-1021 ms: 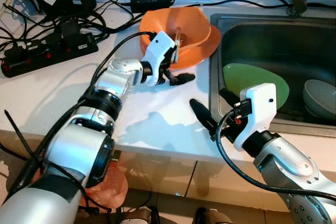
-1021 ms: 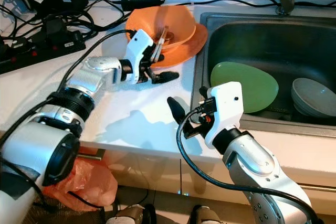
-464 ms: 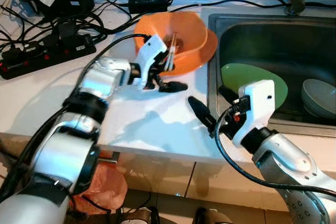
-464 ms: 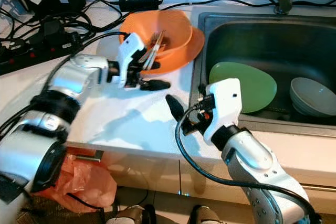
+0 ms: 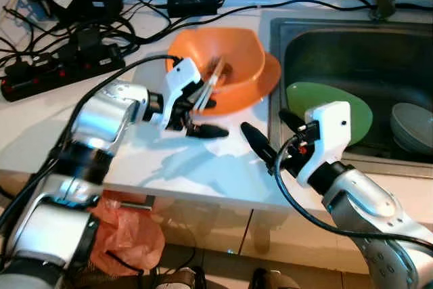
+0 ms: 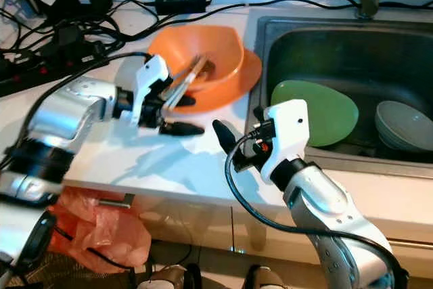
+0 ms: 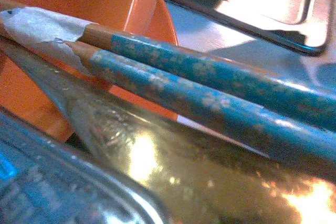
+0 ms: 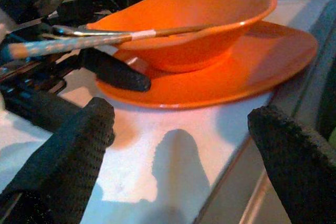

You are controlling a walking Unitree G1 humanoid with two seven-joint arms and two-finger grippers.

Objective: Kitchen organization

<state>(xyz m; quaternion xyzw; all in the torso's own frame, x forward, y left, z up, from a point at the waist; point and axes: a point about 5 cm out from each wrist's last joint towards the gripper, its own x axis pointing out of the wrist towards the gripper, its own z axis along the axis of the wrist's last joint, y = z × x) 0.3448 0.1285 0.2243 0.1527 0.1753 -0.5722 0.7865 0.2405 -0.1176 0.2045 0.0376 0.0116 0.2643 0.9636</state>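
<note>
Evidently the left gripper (image 5: 197, 114) has drawn the orange bowl (image 5: 233, 59) and its plate toward the front of the counter over the last second: earlier it sat against the bowl's near rim, and now it is still at that rim, over the white counter (image 5: 203, 160), with bowl and plate coming along. We judge this to be the pulling of the bowl and plate across the counter, with the cutlery still in the bowl, a middle step in tidying the kitchen, with the putting-away still to come.

We record the left gripper as having its fingers apart, beside a bundle of utensils in the bowl: a pair of chopsticks (image 7: 210, 82) with blue patterned shafts and a pale paper band, and beside them a metal handle (image 7: 157, 156), which we cannot name as spoon or fork. The far ends of the bundle still reach over the bowl's rim; whether they rest on it we cannot tell. The lower finger juts out beneath the bundle.

The bowl sits on an orange plate (image 6: 247, 76), just beside the sink (image 5: 298, 32). A green plate (image 5: 358, 109) and grey bowls (image 5: 413, 126) lie in the sink.

The right gripper (image 5: 270, 137) hovers at the counter's edge near the sink, fingers spread wide and empty. It has barely shifted.

Cables and a power strip (image 5: 61, 69) lie at the back of the counter.
</note>
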